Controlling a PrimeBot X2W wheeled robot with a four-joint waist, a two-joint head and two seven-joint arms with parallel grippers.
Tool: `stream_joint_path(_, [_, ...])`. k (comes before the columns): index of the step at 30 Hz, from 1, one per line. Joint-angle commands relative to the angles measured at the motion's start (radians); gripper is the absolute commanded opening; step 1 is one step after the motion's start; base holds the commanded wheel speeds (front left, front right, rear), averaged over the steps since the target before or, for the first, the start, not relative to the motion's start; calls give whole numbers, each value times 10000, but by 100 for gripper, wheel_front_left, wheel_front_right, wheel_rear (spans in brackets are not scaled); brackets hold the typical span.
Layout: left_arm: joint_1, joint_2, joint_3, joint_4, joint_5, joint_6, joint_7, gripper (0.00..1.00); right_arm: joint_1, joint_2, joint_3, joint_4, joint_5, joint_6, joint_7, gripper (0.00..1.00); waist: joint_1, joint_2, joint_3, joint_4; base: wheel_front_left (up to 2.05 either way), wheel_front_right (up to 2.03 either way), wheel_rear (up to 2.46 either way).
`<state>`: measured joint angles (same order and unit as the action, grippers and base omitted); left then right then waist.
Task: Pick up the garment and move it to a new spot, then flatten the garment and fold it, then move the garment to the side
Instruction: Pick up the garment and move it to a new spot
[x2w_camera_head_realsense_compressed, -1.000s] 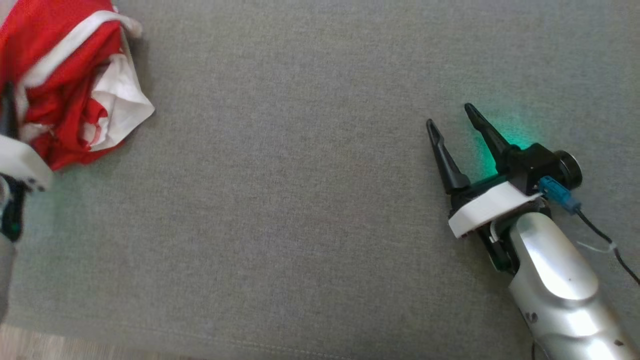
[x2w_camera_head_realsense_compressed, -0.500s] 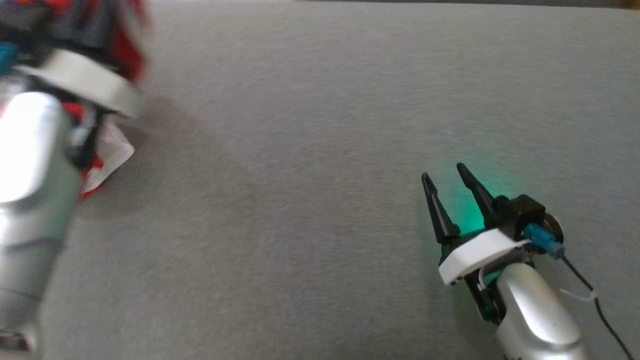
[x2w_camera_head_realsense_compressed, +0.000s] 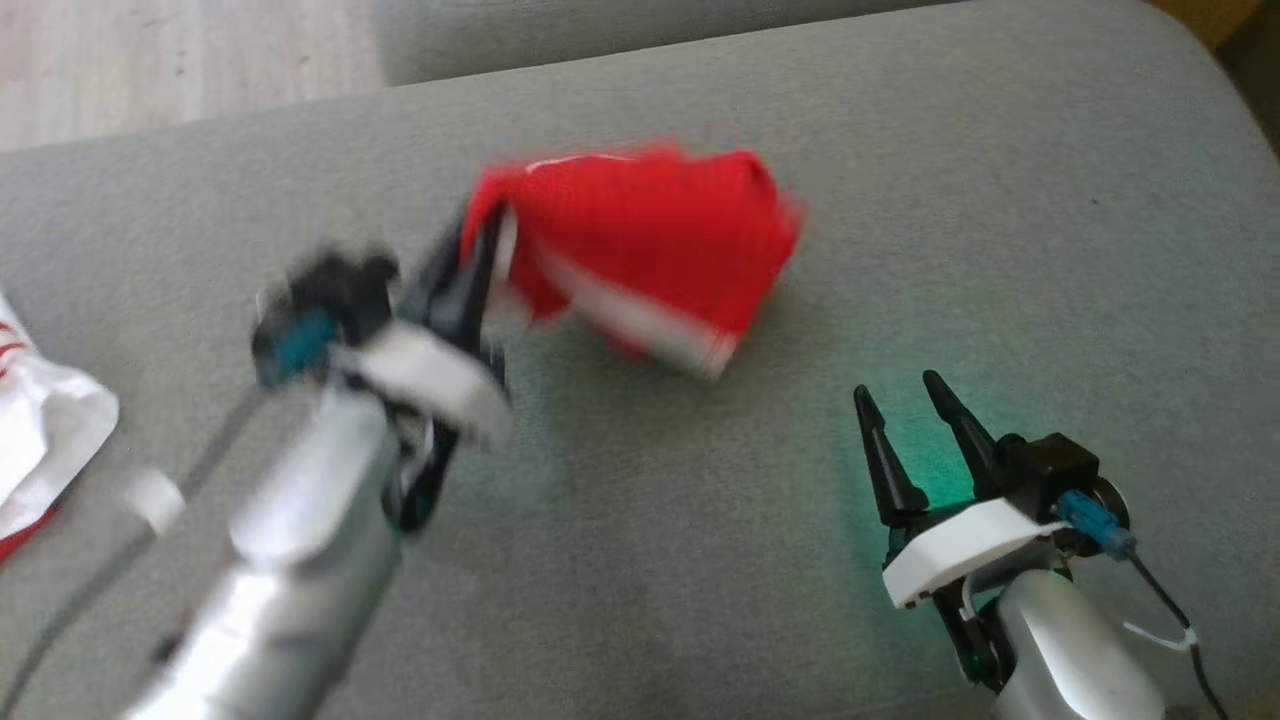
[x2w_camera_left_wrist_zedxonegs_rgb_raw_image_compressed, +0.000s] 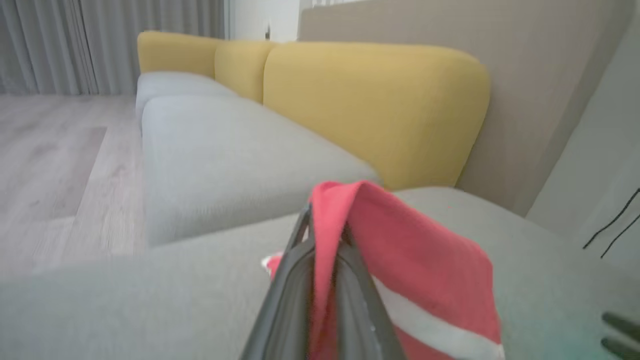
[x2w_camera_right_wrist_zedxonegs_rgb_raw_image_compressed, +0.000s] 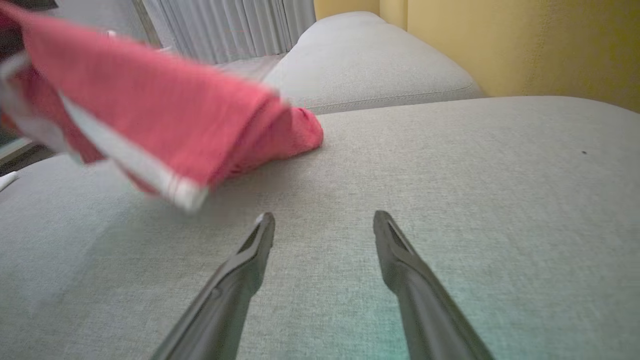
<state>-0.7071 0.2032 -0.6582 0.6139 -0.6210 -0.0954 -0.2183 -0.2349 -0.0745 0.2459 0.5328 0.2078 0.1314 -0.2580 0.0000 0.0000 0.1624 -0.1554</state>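
The left hand is clamped on a pinch of the red garment, whose white band shows along its lower hem. In the left wrist view the two dark fingers press together with the cloth draped over their tips. The garment hangs bunched above the middle of the grey cushion. It is blurred in the head view, and in the right wrist view its far end seems to rest on the cushion while the banded end is raised. The right hand holds nothing, its fingers spread apart low over the front right part of the cushion, with a green glow on the fabric beneath. A second red-and-white piece lies at the cushion's left edge; what it is cannot be told. This looks like the first step, carrying the garment to a new spot, not yet finished. The next move probably calls for lowering the cloth onto the open middle of the cushion and letting go. Both hands could then take edges and draw it flat, since a bunched drop would make the flattening harder.
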Motion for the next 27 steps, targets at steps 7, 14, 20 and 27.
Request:
stream_joint_path(7, [1339,70,953,737,439,590,-426,100,-70,191,86,-475,174,-7,-38,100,0,0,-178,-67,0,0,0])
stream_joint_path(14, [3600,246,3195,-923,1586,1256,-432,100,135,226,-167,-761,301,-7,-38,100,0,0,-528,382,0,0,0])
stream_joint_path(20, [5856,-293,4910,-2603,2635,1233,-433,100,550,238,-543,-1023,438,-7,-38,100,0,0,-998,769,0,0,0])
stream_joint_path(27, [7572,-1197,5844,-3173,3640,519,-434,100,1300,241,-660,-842,660,-7,-38,100,0,0,-1470,1165,0,0,0])
